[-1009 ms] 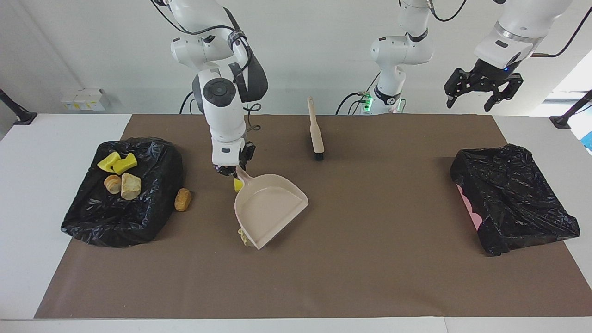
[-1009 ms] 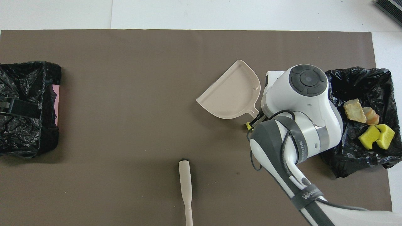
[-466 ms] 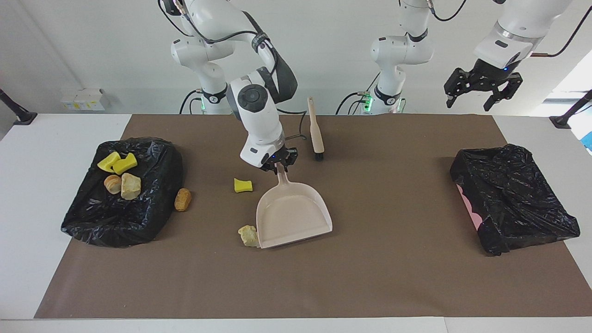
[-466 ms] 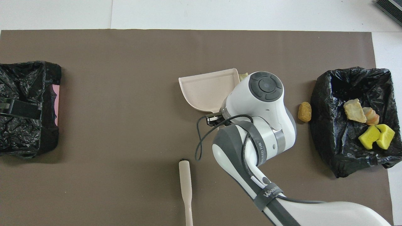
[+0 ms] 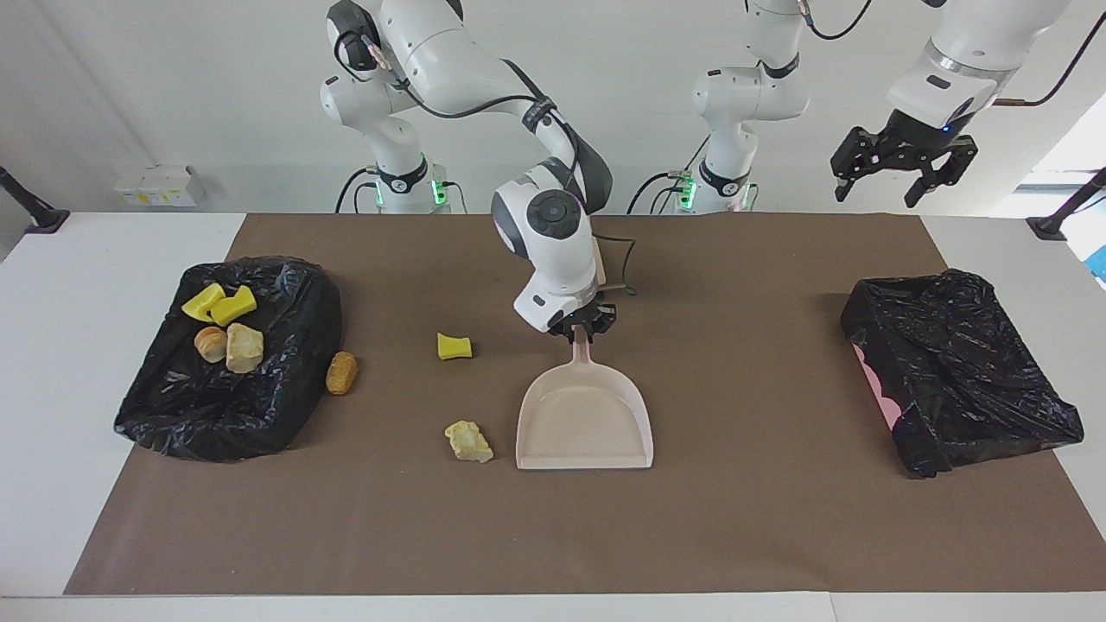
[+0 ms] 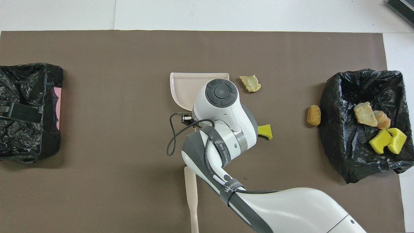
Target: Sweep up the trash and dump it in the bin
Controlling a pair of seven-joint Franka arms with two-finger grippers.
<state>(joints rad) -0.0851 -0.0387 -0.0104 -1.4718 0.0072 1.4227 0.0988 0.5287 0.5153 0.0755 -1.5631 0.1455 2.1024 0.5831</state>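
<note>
Seven yellow, beige and orange-brown trash lumps [image 5: 467, 441]; right tool [image 5: 581, 329] grips dustpan [image 5: 585, 421], left tool [image 5: 902, 169] open.

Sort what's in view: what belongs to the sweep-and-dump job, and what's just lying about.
Job: loose trash; dustpan gripped by right claw; brush; bin with trash.
Lying about: empty bin; white boxes; left claw, raised, open.

White table [image 5: 104, 518] covered by a brown mat [image 5: 734, 518]. On the mat: two bag-lined bins [image 5: 285, 345] [image 5: 959, 380] at opposite ends, dustpan [image 5: 587, 423], brush [image 6: 191, 194], three loose trash pieces [image 5: 454, 346] [image 5: 467, 441] [image 5: 341, 372].
</note>
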